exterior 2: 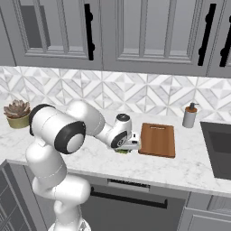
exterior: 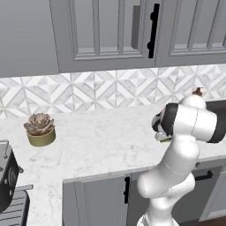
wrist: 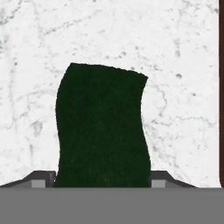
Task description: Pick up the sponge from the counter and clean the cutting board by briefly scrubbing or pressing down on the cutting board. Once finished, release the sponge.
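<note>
Left base view: white arm folded over the white marble counter [exterior: 101, 141]; a green sliver of the small dark-green flat sponge [exterior: 165, 139] peeks beside the wrist.

Right base view: gripper [exterior 2: 127, 147] low on the sponge [exterior 2: 122, 151], the flat reddish-brown wooden cutting board [exterior 2: 157, 139] just beside at 3 o'clock.

Hand view: sponge [wrist: 103, 131] between both fingertips [wrist: 41, 179], pads at its sides, apparently clamping it, though contact is unclear. Risk: a shallow grip may let the soft sponge slip out on lifting.

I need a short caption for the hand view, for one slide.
The hand straddles the dark green sponge on the white marble counter.
</note>
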### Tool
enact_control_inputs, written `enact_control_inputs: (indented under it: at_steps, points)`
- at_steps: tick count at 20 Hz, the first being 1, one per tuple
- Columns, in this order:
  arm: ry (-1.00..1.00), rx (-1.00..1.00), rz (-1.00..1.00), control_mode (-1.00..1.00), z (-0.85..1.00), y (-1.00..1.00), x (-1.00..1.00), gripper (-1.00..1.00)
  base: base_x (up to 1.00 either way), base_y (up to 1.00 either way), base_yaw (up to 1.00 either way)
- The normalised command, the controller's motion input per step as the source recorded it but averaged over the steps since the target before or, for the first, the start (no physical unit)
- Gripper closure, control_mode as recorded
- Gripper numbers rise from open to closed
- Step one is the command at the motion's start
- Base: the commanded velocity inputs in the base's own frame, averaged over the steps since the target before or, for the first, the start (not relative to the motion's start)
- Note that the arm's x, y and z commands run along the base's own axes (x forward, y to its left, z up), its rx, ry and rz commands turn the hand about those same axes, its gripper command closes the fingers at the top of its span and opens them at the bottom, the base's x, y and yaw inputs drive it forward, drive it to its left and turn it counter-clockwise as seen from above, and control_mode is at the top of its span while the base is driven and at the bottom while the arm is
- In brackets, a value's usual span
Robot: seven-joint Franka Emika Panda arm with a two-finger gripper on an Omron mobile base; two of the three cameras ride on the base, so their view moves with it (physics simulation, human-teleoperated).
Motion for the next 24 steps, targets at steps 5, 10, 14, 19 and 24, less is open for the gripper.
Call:
enact_control_inputs:
  at_steps: [5, 10, 14, 19, 24]
  points:
    - [-0.01, 0.00, -0.01, -1.00, 0.00, -0.13, -0.03, 1.00, 0.00, 0.00, 0.00]
    - [-0.01, 0.04, 0.00, -1.00, 0.17, -0.43, -0.07, 1.00, 0.00, 0.00, 0.00]
    - [-0.05, 0.03, 0.00, -1.00, 0.35, -0.50, -0.09, 1.00, 0.00, 0.00, 0.00]
    - [-0.05, 0.00, 0.00, -1.00, 0.41, -0.36, -0.03, 1.00, 0.00, 0.00, 0.00]
    - [0.02, 0.00, 0.02, -1.00, -0.06, -0.42, 0.16, 1.00, 0.00, 0.00, 0.00]
